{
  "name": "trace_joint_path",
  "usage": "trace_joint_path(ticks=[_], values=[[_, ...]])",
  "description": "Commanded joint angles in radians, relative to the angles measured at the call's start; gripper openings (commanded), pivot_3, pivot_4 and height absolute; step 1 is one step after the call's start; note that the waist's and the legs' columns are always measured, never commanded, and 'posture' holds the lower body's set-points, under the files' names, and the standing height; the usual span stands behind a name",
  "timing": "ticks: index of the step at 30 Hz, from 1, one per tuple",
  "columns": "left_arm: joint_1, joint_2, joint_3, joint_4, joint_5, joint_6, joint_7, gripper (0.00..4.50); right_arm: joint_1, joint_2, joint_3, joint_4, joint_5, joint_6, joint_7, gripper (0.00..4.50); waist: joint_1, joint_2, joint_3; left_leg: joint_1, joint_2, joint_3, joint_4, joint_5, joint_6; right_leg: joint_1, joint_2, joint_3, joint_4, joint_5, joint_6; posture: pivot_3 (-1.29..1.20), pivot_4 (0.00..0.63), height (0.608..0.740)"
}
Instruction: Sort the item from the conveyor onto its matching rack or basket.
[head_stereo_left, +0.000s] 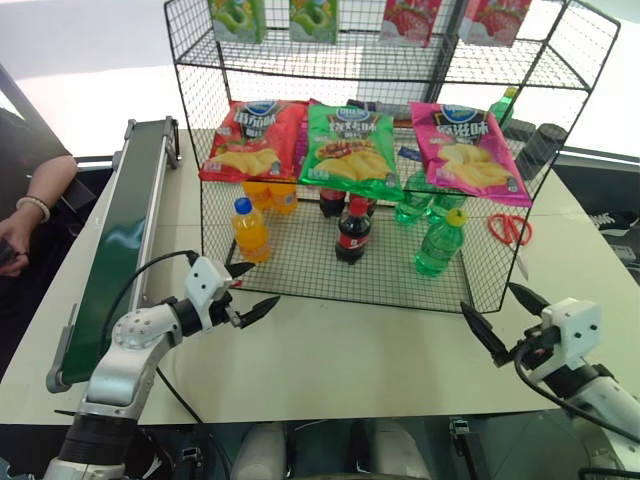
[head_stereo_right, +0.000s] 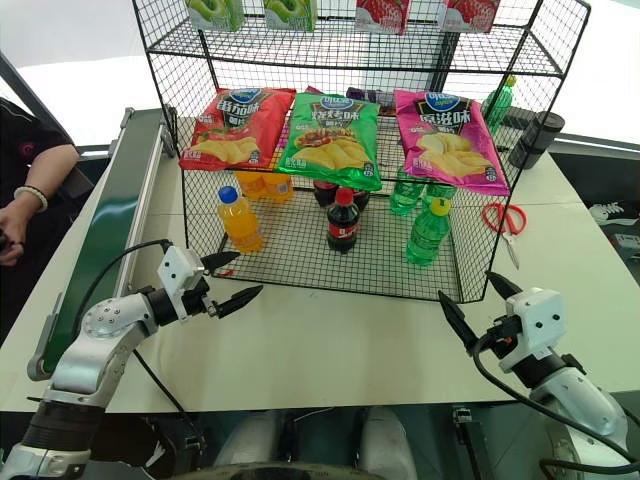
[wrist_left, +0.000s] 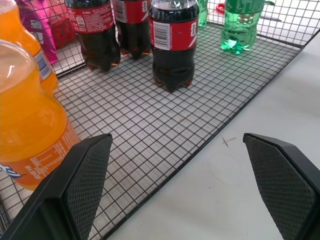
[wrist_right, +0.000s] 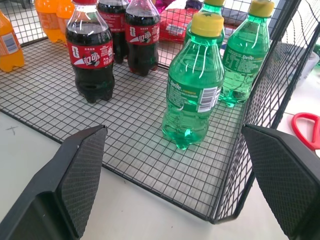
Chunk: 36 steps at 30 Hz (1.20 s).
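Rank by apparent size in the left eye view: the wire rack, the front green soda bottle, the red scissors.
1. Wire rack, by far the largest.
2. Front green soda bottle.
3. Red scissors, smallest, though they lie a little farther back.

Red scissors (head_stereo_left: 510, 228) lie on the white table (head_stereo_left: 350, 350). Red, green and pink chip bags (head_stereo_left: 345, 148) hang above cola bottles (head_stereo_left: 352, 230) and orange drink bottles (head_stereo_left: 250, 230). A person's hand (head_stereo_left: 15, 235) rests nearby.

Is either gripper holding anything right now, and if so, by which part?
Nothing is held: left gripper and right gripper are both open and empty.
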Motion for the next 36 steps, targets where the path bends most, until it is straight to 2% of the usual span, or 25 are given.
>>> trace_joint_path(ticks=[1, 36], values=[[0.004, -0.004, 0.005, -0.037, 0.001, -0.009, 0.010, 4.50, -0.007, -0.012, -0.004, -0.001, -0.003, -0.018, 0.009, 4.48, 0.000, 0.000, 0.000, 0.000, 0.000, 0.000, 0.000, 0.000, 0.000, 0.000, 0.000, 0.000, 0.000, 0.000, 0.000, 0.00, 0.150, 0.730], [-0.034, -0.033, -0.004, -0.014, 0.020, -0.007, 0.017, 4.50, -0.060, 0.003, 0.038, 0.035, -0.031, -0.040, 0.008, 4.48, 0.000, 0.000, 0.000, 0.000, 0.000, 0.000, 0.000, 0.000, 0.000, 0.000, 0.000, 0.000, 0.000, 0.000, 0.000, 0.00, 0.150, 0.730]])
